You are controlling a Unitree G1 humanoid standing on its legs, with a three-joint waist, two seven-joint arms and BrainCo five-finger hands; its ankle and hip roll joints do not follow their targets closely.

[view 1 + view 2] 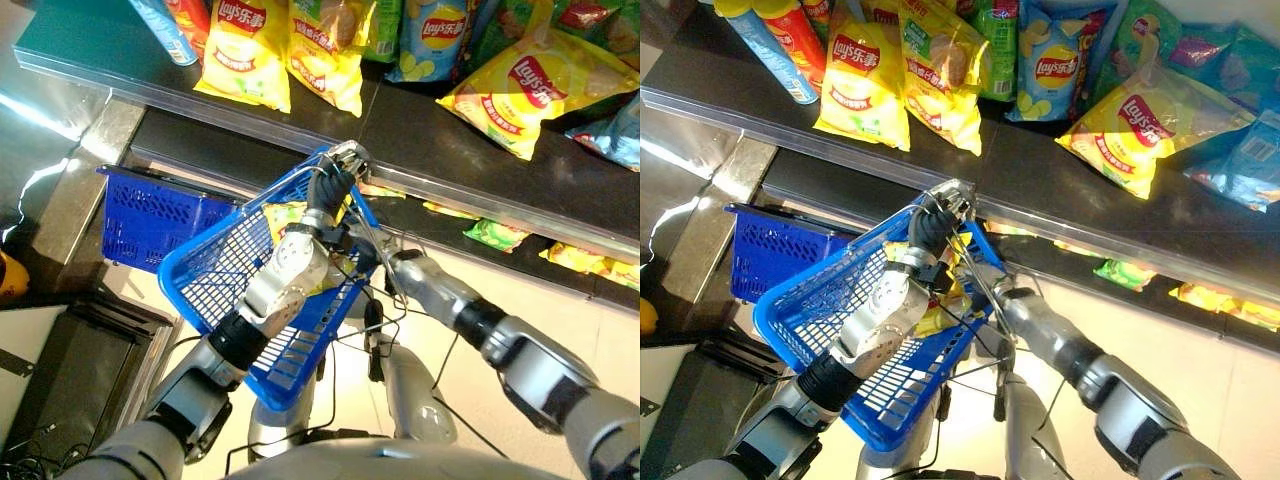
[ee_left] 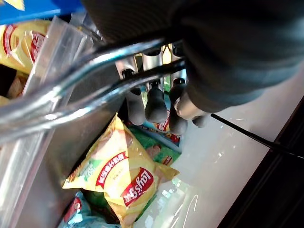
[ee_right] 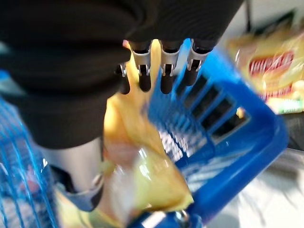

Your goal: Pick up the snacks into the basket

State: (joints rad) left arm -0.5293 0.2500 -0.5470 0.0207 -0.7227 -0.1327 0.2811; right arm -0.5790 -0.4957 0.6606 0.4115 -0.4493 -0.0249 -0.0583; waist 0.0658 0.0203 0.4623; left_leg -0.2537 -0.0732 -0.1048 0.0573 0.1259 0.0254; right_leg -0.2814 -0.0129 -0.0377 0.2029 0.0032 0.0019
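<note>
The robot's left hand [image 1: 335, 180] is raised over the near edge of the dark shelf [image 1: 430, 130], its fingers [image 2: 156, 102] curled round the chrome wire handles [image 2: 85, 90] of a blue plastic mesh shopping basket [image 1: 215, 265], which hangs tilted from that grip in front of the shelf. The left wrist view shows the dark fingertips hooked under both wire bars.

The right hand [image 3: 156, 71] reaches into the basket from the robot's right side. In its own wrist view the fingers [image 3: 165, 76] point down in a row just above a yellow crinkled snack bag [image 3: 142, 166] that stands inside the basket against the blue wall; the picture there is smeared, so whether the fingers pinch the bag's top or only hover at it cannot be told. From the head views the same yellow bag [image 1: 940, 300] lies in the basket beside the left forearm.

On the shelf's top lie several more snacks: two yellow chip bags [image 1: 245, 50] side by side at the left, a blue chip bag [image 1: 430, 35] just right of them, and a large yellow chip bag [image 1: 530, 90] lying flat to the right. On a lower shelf, yellow and green packets [image 1: 495, 235] show under the edge.

A second blue mesh basket [image 1: 150, 220] sits on the floor to the left, below the shelf.
</note>
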